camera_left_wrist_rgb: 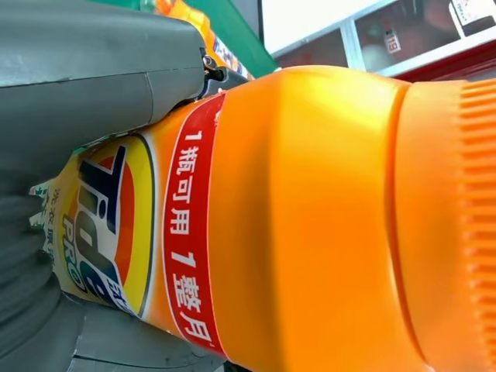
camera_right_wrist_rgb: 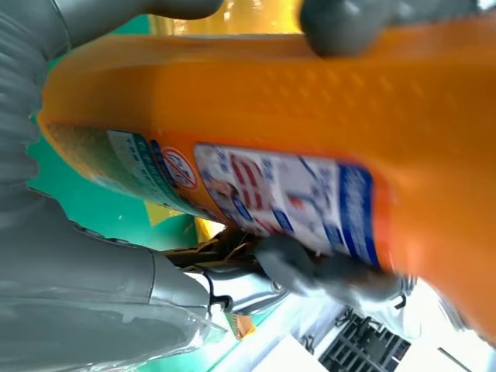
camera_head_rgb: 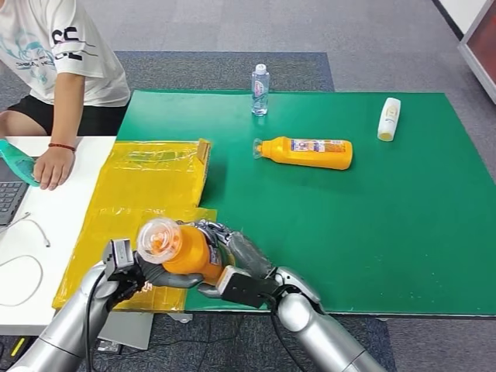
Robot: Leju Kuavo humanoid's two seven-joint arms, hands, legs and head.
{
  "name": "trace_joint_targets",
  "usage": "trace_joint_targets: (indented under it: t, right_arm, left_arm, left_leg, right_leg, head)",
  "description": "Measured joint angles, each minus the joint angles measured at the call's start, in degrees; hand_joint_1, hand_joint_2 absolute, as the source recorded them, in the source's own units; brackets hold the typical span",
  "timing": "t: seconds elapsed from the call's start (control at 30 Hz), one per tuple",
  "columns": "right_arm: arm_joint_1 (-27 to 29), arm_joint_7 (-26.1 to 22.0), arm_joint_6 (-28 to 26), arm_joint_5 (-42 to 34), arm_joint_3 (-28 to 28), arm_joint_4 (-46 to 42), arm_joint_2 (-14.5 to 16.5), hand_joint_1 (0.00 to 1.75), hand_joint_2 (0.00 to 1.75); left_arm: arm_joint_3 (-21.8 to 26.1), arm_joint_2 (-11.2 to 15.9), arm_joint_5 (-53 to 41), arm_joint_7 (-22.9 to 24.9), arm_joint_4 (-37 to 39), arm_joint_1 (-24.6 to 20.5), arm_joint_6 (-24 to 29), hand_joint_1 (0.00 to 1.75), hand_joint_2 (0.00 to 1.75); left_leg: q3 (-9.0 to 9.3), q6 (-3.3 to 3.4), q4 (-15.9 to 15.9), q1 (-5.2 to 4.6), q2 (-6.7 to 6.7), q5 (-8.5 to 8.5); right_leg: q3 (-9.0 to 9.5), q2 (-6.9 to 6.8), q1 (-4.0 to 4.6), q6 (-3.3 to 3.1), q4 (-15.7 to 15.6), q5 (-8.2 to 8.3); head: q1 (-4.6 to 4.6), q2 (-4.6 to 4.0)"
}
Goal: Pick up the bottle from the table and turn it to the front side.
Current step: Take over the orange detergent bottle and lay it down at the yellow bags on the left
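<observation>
Hands: L + R both grip 1 orange bottle; 2nd orange bottle on table.

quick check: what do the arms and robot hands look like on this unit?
Arms are smooth silver shells with rounded joints; a black cable runs along the left forearm. Black boxy wrist modules. Left robot hand and right robot hand: grey ribbed cover, thick grey thumb, darker fingers.
</observation>
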Motion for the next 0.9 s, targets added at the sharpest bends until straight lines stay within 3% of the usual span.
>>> trace_joint_targets:
  t: [0.27, 0.47, 0.67, 0.9]
  right_arm:
    - [3.29, -3.19, 4.46, -13.81, -7.95, -1.68, -0.14, 0.00, 1.75]
    - [3.90, -3.16, 6.41, -25.45, -27.39, -5.02, -4.13, 0.00, 1.75]
    - [4.58, -3.13, 8.84, -27.51, -38.08, -8.95, -5.26, 0.00, 1.75]
    - [5.10, -2.82, 9.88, -26.91, -42.20, -10.81, -5.39, 0.00, 1.75]
  left_arm:
    - [-6.95, 2.73, -3.28, 0.05, -5.09, -0.80, 11.53, 1.75, 1.75]
    - [-13.31, 7.94, -4.54, -2.22, -13.45, -0.14, 16.98, 1.75, 1.75]
    - [-19.32, 11.25, -5.18, -2.24, -17.14, -0.06, 20.39, 1.75, 1.75]
    - [-22.69, 13.09, -5.10, -2.24, -18.70, -0.75, 21.49, 1.75, 1.75]
  left_leg:
    - [-0.06, 0.00, 0.00, -0.01, -0.01, 0.00]
    - [-0.28, 0.13, 0.01, -0.09, -0.19, 0.10]
    - [-0.30, 0.09, 0.01, -0.11, -0.13, 0.13]
    - [-0.29, 0.04, 0.01, -0.09, -0.13, 0.16]
  right_leg:
    - [-0.01, -0.03, -0.01, -0.01, -0.01, 0.02]
    - [-0.12, -0.25, -0.07, 0.07, -0.04, 0.14]
    - [-0.21, -0.15, -0.13, 0.08, -0.05, 0.18]
    - [-0.23, -0.10, -0.12, 0.06, -0.03, 0.18]
  head:
    - [-0.01, 0.00]
    - [0.03, 0.00]
    - [0.02, 0.00]
    - [0.02, 0.00]
